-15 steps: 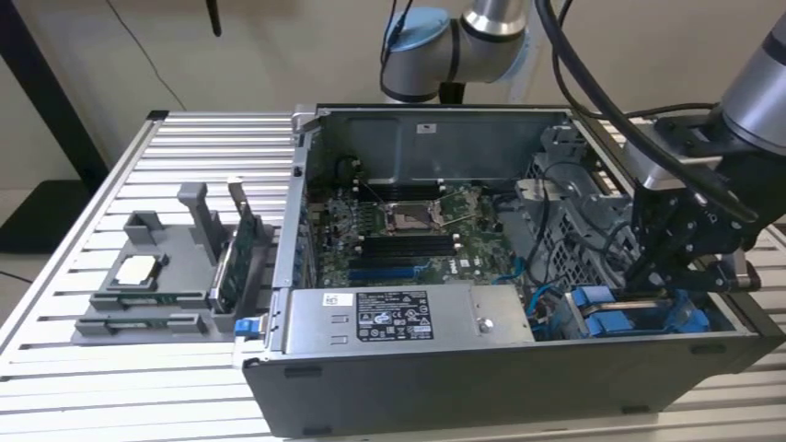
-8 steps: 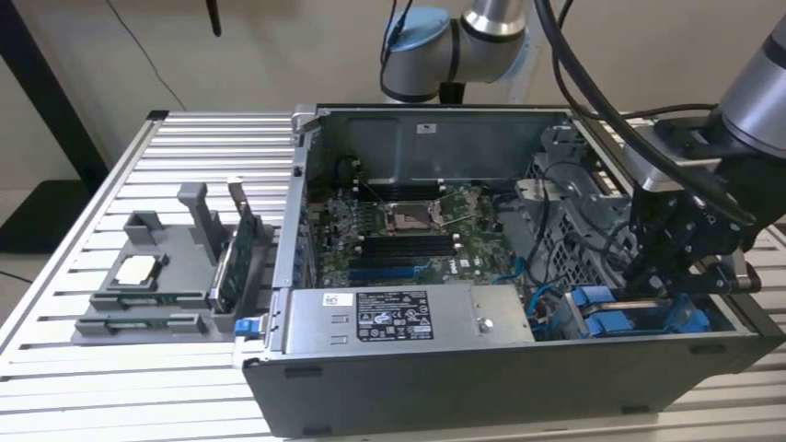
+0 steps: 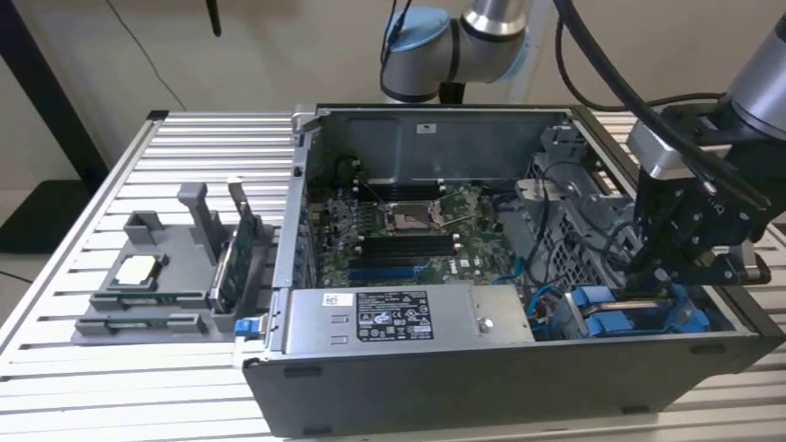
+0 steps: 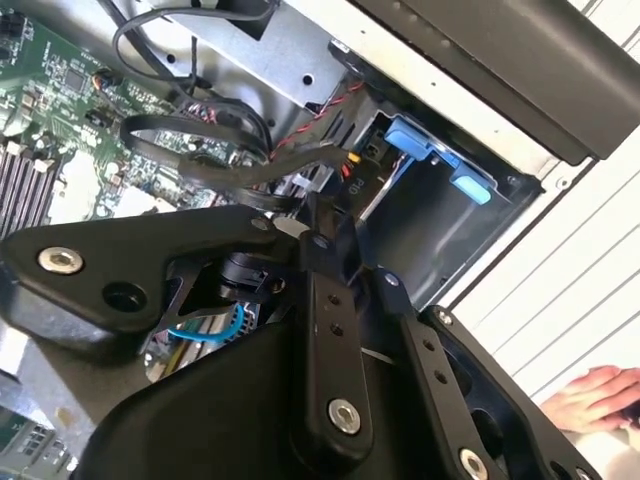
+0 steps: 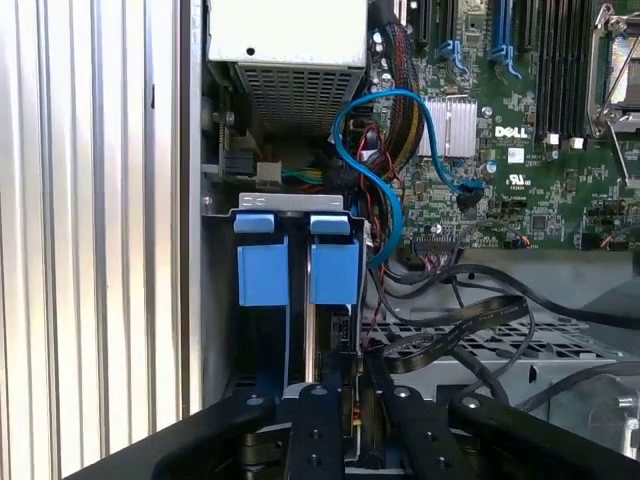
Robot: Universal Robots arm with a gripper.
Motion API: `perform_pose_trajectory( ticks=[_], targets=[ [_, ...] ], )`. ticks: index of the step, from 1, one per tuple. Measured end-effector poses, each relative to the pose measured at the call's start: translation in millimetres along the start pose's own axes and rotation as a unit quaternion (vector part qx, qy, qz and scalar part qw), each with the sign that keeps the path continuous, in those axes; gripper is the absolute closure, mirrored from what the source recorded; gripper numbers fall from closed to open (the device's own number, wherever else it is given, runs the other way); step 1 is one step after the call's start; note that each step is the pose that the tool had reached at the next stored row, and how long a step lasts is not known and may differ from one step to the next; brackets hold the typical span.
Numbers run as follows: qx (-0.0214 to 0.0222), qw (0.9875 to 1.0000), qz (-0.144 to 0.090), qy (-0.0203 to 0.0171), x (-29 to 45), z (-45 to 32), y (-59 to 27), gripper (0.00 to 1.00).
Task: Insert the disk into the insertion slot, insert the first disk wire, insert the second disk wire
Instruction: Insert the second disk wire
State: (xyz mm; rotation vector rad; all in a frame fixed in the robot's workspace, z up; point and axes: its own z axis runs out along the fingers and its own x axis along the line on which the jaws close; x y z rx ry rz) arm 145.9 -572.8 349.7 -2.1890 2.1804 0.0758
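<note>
The insertion slot [image 3: 620,318] is the grey bay in the case corner nearest the exterior view's right. The disk's blue carrier [image 5: 335,268] sits down inside the slot [image 5: 290,203]; the drive body is mostly hidden. My gripper [image 3: 643,287] reaches down into the bay from above. In both wrist views its fingers close around the black plug [image 4: 352,180] of a disk wire with red, yellow and black leads, right at the disk's edge. The gripper [image 5: 355,412] looks shut on that plug. A blue disk wire [image 5: 388,205] loops from the motherboard toward the bay, its far end hidden.
The silver power-supply box [image 3: 393,315] lies beside the bay. Black flat cables [image 5: 450,325] cross a metal cage close to my fingers. A grey parts stand [image 3: 160,276] sits on the slatted table at the exterior view's left. A person's hand [image 4: 598,396] rests outside the case.
</note>
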Motion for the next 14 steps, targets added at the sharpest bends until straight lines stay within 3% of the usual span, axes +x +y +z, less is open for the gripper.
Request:
perform_pose_trajectory(
  ticks=[7,14],
  targets=[
    [0.0,1.0,0.0,0.0,-1.2,-16.8,0.0,0.76],
    [0.0,1.0,0.0,0.0,-1.3,-18.2,0.0,0.76]
  ],
)
